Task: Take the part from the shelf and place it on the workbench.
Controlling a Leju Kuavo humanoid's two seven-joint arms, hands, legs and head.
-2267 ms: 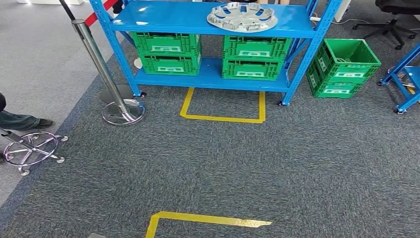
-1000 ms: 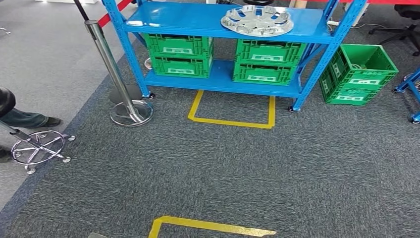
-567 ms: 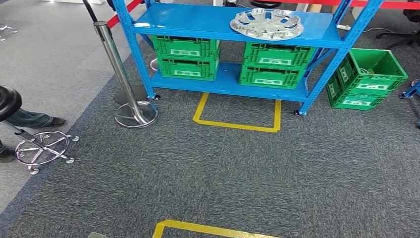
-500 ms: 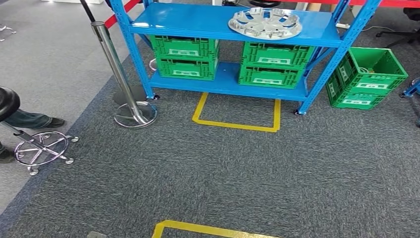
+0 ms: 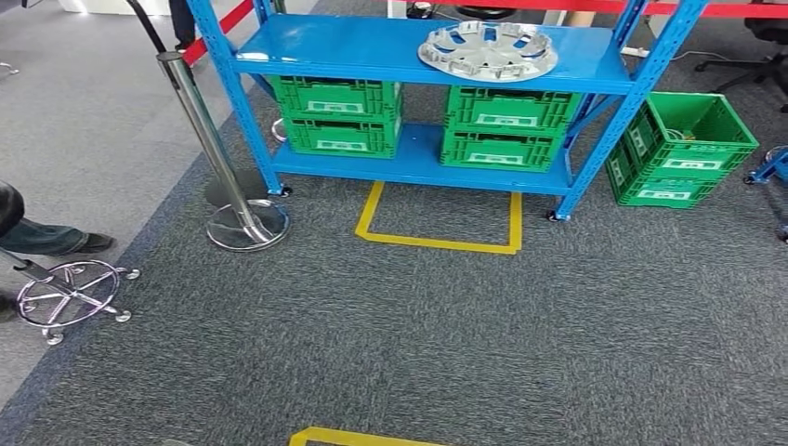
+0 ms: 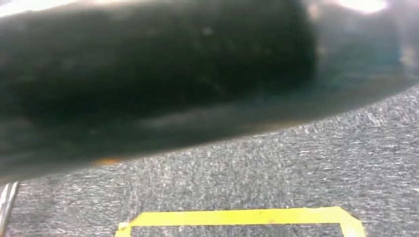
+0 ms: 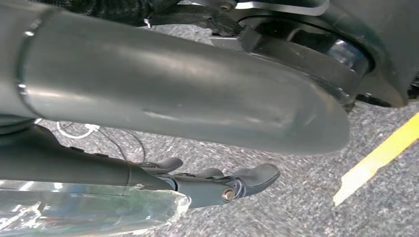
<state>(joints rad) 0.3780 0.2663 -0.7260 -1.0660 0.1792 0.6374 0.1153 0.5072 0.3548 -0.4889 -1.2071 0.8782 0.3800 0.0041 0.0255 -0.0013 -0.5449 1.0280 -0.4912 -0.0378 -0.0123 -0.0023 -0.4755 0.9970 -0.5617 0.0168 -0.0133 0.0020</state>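
The step in hand is being judged as the walk up to the shelf (image 5: 325, 42), since the part (image 5: 487, 50), a silver wheel cover, is lying flat on the top board toward its right end, well apart from the robot, and nothing is being held. The right hand (image 7: 217, 182) is hanging beside the body above the carpet, its dark fingers (image 7: 257, 175) loosely stretched and apart with nothing in them; the state of the left hand cannot be told from these views. For the approach to be done well, the body is best being steered toward the yellow box (image 5: 439, 243) taped on the floor in front of the shelf, and squared to it so that the part is being faced slightly to the right of centre. The post (image 5: 209, 139) and the stool (image 5: 65, 295) on the left, and the floor crate (image 5: 683, 149) on the right, are being given room. Because the part is wide, flat and thin-rimmed, a two-handed lift from opposite edges is being suggested, with the arms being raised only once the feet are set, so the blue uprights are not being struck.
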